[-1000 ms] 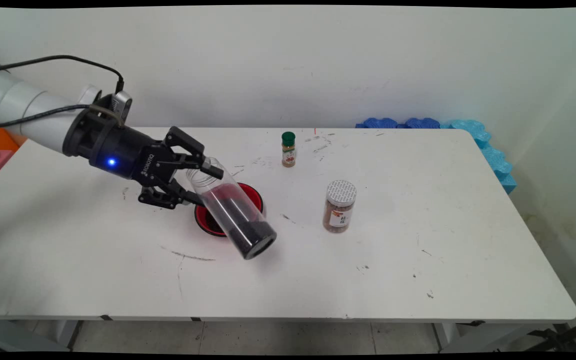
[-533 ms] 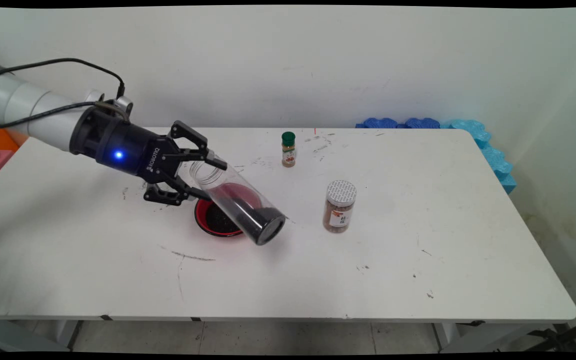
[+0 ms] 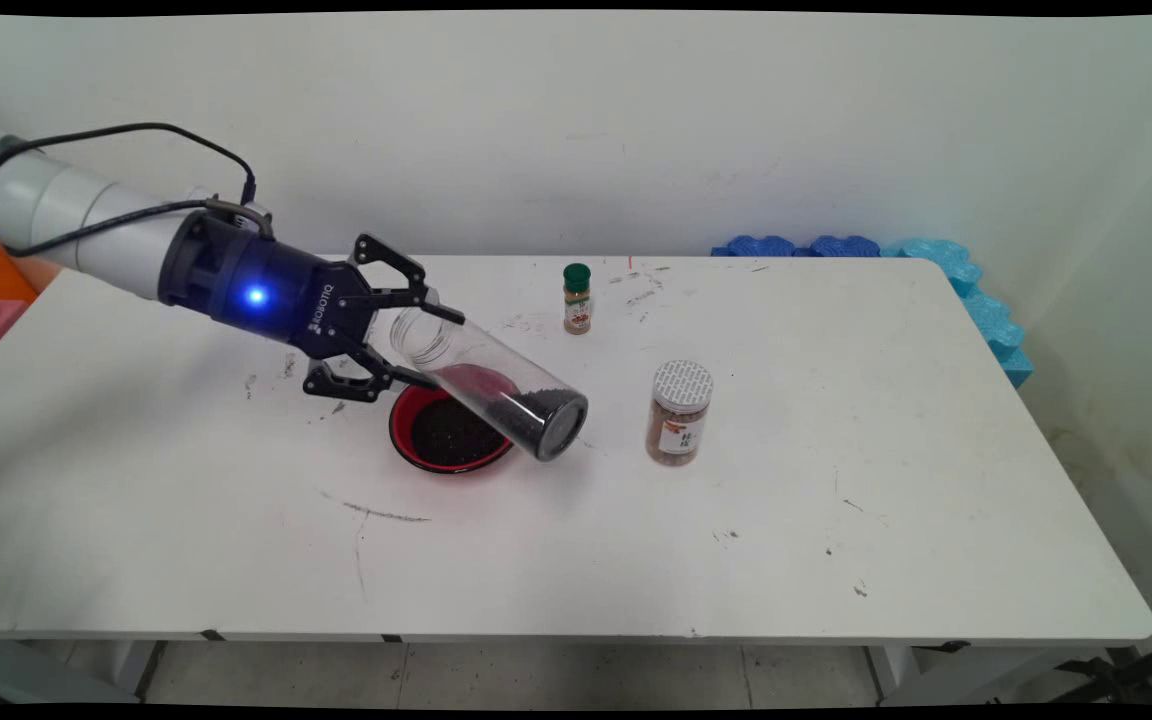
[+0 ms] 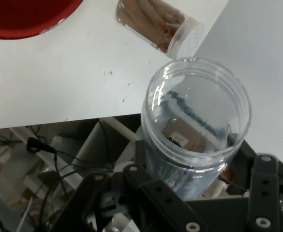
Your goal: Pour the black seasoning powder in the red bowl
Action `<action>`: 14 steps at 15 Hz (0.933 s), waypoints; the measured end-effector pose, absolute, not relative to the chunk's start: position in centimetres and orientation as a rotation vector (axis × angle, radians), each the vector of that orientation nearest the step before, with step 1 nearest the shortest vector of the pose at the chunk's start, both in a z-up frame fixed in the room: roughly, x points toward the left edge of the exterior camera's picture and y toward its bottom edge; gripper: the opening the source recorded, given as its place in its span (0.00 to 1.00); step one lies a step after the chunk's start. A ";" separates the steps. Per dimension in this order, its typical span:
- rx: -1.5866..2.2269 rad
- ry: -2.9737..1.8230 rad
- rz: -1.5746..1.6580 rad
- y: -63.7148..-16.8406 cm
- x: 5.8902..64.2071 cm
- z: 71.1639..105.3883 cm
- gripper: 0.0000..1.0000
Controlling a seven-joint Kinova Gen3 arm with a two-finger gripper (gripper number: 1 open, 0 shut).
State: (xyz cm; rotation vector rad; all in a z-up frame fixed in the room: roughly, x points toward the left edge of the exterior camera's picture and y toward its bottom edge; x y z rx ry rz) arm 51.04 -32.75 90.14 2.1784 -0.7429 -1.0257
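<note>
Main view: pincer [image 3: 414, 336] grips clear cylindrical jar [image 3: 491, 385] above round red bowl [image 3: 448, 434].

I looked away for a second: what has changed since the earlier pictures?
The pincer, shut on the clear jar, swung up and toward the wall, lifting the jar's base and uncovering the dark grains in the red bowl. The green-capped bottle and the white-lidded jar stayed put.
</note>
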 end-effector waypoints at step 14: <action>2.284 -0.476 -1.158 -32.7 51.4 88.9 0.00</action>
